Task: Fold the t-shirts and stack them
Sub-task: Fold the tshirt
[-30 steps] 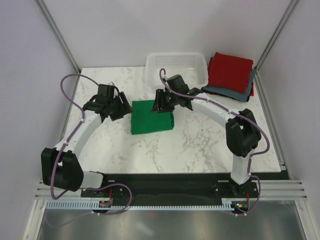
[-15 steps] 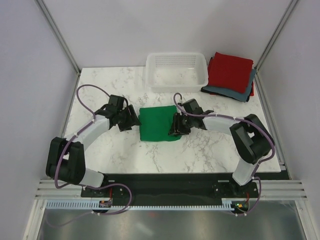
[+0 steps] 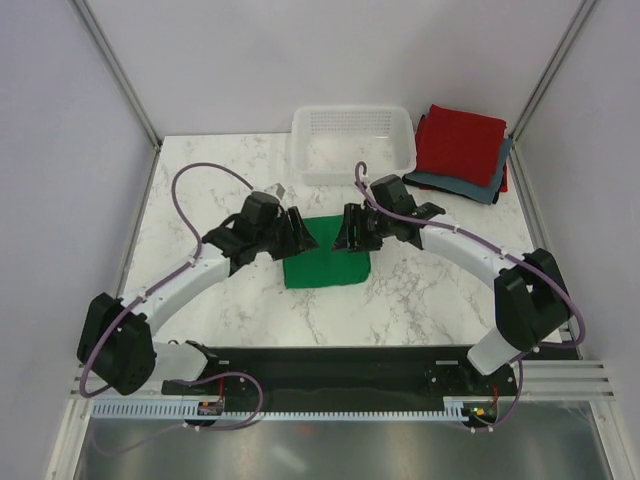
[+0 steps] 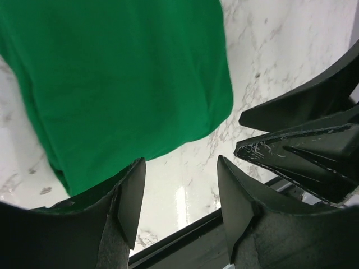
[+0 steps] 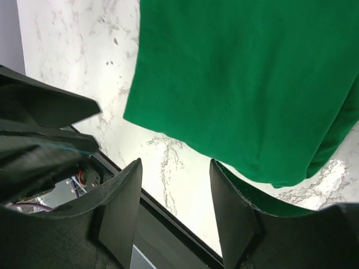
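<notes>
Marbled white worktop (image 3: 420,290) is carrying a folded green t-shirt (image 3: 325,265); left jaws and right jaws are hovering released above it, gripping nothing.

Premises: a robotics test cell. Plain white panels (image 3: 300,50) close in the sides, carried on bare aluminium posts (image 3: 115,70). A marble-patterned table (image 3: 420,300) fills the enclosure. The left arm (image 3: 170,290) and right arm (image 3: 470,250) are bolted to a black base plate (image 3: 330,365), with exposed purple cabling (image 3: 205,175) and a slotted cable rail (image 3: 330,408) at the near edge.
</notes>
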You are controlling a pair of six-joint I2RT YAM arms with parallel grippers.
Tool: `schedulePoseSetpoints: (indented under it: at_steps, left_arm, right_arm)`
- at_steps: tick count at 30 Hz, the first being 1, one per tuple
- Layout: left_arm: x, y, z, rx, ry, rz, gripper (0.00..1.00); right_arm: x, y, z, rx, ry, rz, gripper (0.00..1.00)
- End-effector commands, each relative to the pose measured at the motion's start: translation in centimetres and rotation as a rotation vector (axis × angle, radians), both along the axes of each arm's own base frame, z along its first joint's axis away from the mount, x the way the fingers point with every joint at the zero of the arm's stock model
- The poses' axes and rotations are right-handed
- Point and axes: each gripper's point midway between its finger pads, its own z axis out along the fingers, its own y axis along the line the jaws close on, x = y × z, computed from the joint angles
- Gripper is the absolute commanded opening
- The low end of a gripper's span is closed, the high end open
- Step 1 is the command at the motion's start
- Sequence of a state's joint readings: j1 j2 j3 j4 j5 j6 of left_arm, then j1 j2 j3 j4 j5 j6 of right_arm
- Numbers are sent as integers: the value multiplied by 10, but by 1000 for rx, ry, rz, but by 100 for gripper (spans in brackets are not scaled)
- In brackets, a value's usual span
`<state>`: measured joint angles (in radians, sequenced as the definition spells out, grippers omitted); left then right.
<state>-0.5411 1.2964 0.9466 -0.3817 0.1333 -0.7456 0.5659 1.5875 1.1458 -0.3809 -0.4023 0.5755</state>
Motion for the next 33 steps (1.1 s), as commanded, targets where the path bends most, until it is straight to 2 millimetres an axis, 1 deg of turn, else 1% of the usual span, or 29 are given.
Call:
schedulePoseSetpoints:
  at_steps: [1,2,3,4,5,7,8,9,11,14,16,17,18,19,20,21,22,23,24,25,26,27,28,29,30,31,32,33]
  left_arm:
    - [-7,-23,-47,-66,99,10,60]
    - [-8,-22,-69,-40,142,19,60]
    - [-8,-19,-82,-12,152,22,59]
    - [-9,-13,-97,26,170,32,59]
    - [-10,-5,-117,82,197,46,59]
    - [-18,6,-138,151,220,30,59]
    - [-19,12,-146,184,223,40,59]
    - [-24,20,-158,223,242,39,59]
    - [-27,26,-165,237,256,50,58]
    - [-22,26,-160,235,233,39,58]
    - [-20,26,-154,245,212,24,58]
    - [-21,27,-152,251,214,9,59]
    - [-19,24,-145,259,195,-19,59]
    - [-15,23,-132,256,165,-29,59]
    - [-18,32,-127,305,162,-50,60]
    - [-9,30,-107,306,114,-53,61]
    - [-3,32,-85,310,56,-51,63]
    - [-7,44,-74,370,41,-67,68]
    - [4,42,-47,369,-17,-67,70]
    - [5,46,-32,387,-41,-67,72]
    - [8,53,-10,407,-96,-55,75]
    - [8,56,10,416,-114,-55,76]
    - [7,58,22,420,-136,-54,78]
    - [4,61,37,413,-164,-57,79]
    - [3,62,51,404,-183,-52,80]
    - [-5,67,54,415,-172,-57,80]
    - [-12,72,64,405,-193,-51,79]
    - [-18,76,66,406,-195,-49,79]
  right_arm:
    - [-12,1,-37,-2,69,42,59]
    - [-13,-4,-53,-33,90,36,59]
    - [-16,-13,-70,-71,101,31,58]
    - [-14,-23,-80,-89,106,8,58]
    - [-23,-38,-102,-126,142,-11,58]
    - [-25,-57,-120,-142,165,-39,56]
    - [-30,-64,-127,-149,180,-44,56]
    - [-41,-74,-140,-164,198,-47,55]
    - [-56,-83,-148,-165,215,-50,55]
    - [-59,-88,-139,-162,185,-70,55]
    - [-63,-93,-139,-180,185,-73,55]
    - [-67,-95,-139,-187,193,-70,54]
    - [-73,-98,-139,-201,209,-67,53]
    - [-76,-101,-138,-213,209,-70,53]
    - [-76,-103,-128,-203,179,-75,53]
    - [-79,-106,-123,-208,172,-80,56]
    - [-75,-106,-109,-195,122,-91,60]
    - [-71,-105,-99,-187,98,-97,77]
    - [-66,-105,-90,-180,65,-110,89]
    - [-60,-104,-77,-163,21,-121,98]
    - [-50,-104,-66,-159,-14,-139,98]
    - [-44,-103,-59,-149,-34,-140,98]
    - [-40,-101,-58,-144,-34,-140,98]
    - [-32,-95,-49,-119,-47,-131,98]
    - [-26,-90,-46,-104,-52,-128,98]
    - [-21,-88,-54,-109,-26,-122,98]
    - [-10,-82,-48,-86,-44,-117,98]
    - [-4,-80,-48,-79,-42,-117,98]
